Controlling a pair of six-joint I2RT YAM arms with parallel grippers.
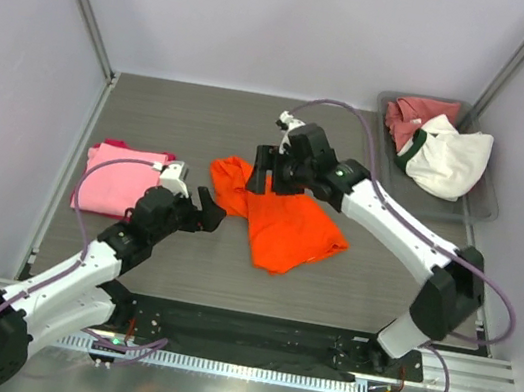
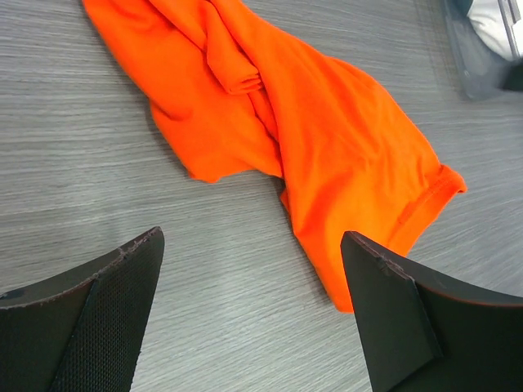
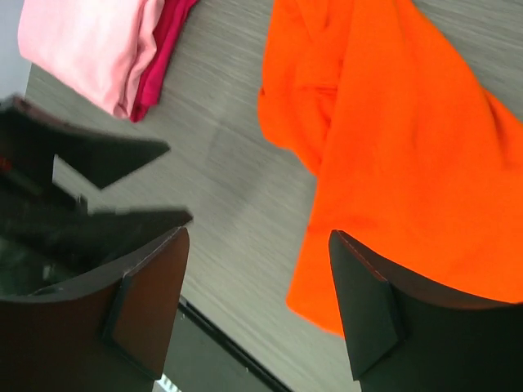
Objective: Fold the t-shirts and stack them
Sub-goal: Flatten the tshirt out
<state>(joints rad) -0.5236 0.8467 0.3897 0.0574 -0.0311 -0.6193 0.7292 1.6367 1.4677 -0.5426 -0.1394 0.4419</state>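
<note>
Bright orange soft cloth t-shirt (image 1: 283, 220), crumpled on middle of grey table (image 1: 184, 121). Over its far end, right gripper (image 1: 265, 176), wide open, empty. Beside its left edge, left gripper (image 1: 211, 209), wide open too, holding nothing.

No writing, label, brand, number or sign can be read in any of the views. The bright orange cloth t-shirt (image 1: 290, 223) and the folded light pink cloth t-shirt (image 1: 120, 181) show plain fabric only.
</note>
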